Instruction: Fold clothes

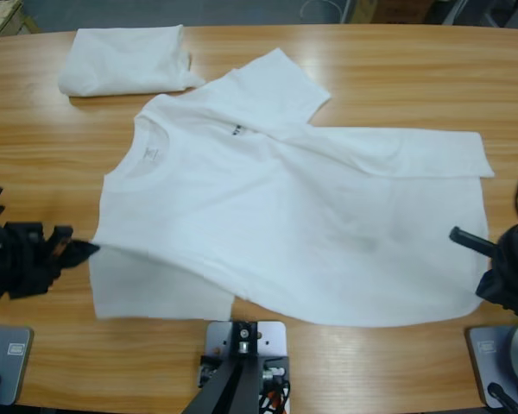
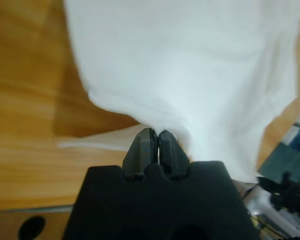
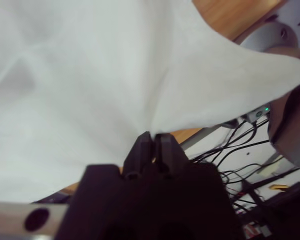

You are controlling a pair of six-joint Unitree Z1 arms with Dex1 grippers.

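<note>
A white T-shirt (image 1: 285,224) is lying spread across the middle of the wooden table (image 1: 397,78). The left gripper (image 2: 155,137) is pinching the shirt's edge between closed jaws, and the right gripper (image 3: 152,140) is clamping its opposite edge likewise. A folded white bundle (image 1: 125,60) is sitting just beyond the shirt's collar.

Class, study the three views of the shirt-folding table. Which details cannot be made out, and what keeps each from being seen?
- Neck label text, high view: too small to read.
- Lower sleeve, high view: partly covered by the T-shirt body.
- Folded T-shirt: inner layers hidden by its own top.
- Left tool and right tool, wrist views: cloth hides how much fabric each pinches.
</note>
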